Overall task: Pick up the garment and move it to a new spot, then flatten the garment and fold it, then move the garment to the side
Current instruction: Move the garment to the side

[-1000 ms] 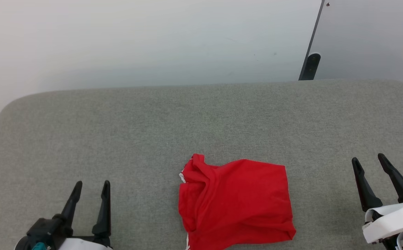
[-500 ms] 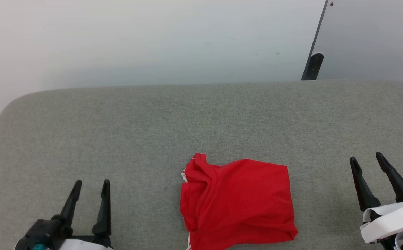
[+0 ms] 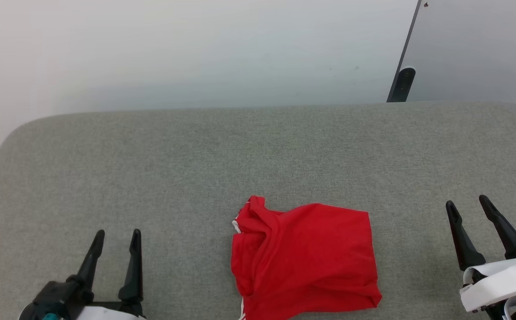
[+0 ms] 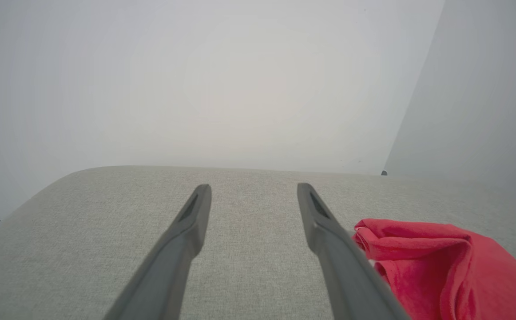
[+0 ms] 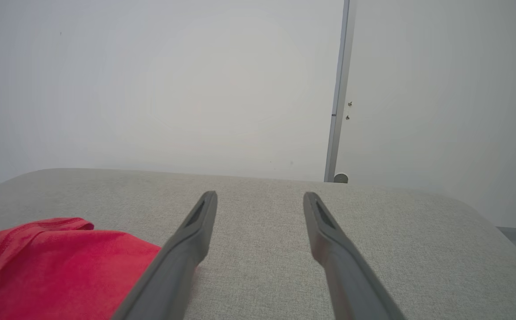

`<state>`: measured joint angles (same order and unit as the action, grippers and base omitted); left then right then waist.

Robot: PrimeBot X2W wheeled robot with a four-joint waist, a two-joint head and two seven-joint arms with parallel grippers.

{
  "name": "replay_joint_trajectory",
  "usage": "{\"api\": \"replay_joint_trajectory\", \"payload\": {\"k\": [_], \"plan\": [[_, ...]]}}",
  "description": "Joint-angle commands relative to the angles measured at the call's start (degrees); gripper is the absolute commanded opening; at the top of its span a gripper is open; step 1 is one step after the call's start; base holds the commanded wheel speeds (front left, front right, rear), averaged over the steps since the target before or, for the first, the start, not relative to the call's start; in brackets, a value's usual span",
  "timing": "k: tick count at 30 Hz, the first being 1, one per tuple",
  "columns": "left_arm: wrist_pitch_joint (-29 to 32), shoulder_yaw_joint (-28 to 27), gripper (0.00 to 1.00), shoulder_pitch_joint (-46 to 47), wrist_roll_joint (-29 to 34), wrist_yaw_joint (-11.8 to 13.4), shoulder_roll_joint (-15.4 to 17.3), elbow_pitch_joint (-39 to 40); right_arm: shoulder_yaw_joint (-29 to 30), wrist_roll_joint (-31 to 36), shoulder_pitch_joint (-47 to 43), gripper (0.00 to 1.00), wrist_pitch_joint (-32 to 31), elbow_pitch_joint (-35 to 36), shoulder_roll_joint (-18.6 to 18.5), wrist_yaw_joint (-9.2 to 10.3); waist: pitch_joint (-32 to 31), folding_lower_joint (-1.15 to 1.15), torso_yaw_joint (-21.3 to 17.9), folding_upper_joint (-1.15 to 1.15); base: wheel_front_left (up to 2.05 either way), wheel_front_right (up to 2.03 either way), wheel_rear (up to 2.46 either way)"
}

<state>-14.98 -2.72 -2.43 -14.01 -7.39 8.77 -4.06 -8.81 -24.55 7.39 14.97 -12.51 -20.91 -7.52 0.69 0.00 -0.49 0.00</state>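
Note:
The garment is a red shirt folded into a rough square, with a thin white trim at its left edge, lying near the front middle of the grey padded table. My left gripper hovers open at the lower left, well clear of the cloth. My right gripper is open at the lower right, also apart from it. In the left wrist view the garment lies right of the open gripper. In the right wrist view the garment lies left of the open gripper.
A pale wall rises behind the table's rounded far edge. A dark vertical strip with a black foot stands at the back right. Bare grey table surface surrounds the garment on the left, right and far sides.
The head view has shifted slightly, so everything sits a little to the right. The garment lies as before, and both grippers stay open in nearly the same places.

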Motion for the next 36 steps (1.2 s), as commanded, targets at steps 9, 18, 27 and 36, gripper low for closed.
{"api": "replay_joint_trajectory", "payload": {"k": [9,18,27,36], "plan": [[-0.2,0.0,1.0,-1.0,-0.4,-0.2,-0.1,0.3,0.2,0.0,-0.7,1.0,0.3,-0.8,-0.5,0.07,-0.3,0.0,-0.2,0.0,0.0,0.0,0.0],[-0.2,-1.6,1.0,0.0,1.0,-0.2,0.2,0.5,-4.5,-2.9,0.8,1.0,-3.5,-1.5,-1.6,0.08,0.1,0.0,1.1,0.0,0.0,0.0,0.0],[-0.2,-4.2,1.0,0.5,1.3,-0.2,0.1,0.2,-10.0,-6.8,2.4,1.0,-12.0,-2.0,-1.7,0.08,0.0,0.0,4.7,0.0,0.0,0.0,0.0],[-0.2,-2.4,1.0,1.3,0.9,-0.2,-0.4,-0.9,-11.2,-12.7,3.9,1.0,-34.5,-2.5,-2.7,0.08,0.9,0.0,7.9,0.0,0.0,0.0,0.0]]}}
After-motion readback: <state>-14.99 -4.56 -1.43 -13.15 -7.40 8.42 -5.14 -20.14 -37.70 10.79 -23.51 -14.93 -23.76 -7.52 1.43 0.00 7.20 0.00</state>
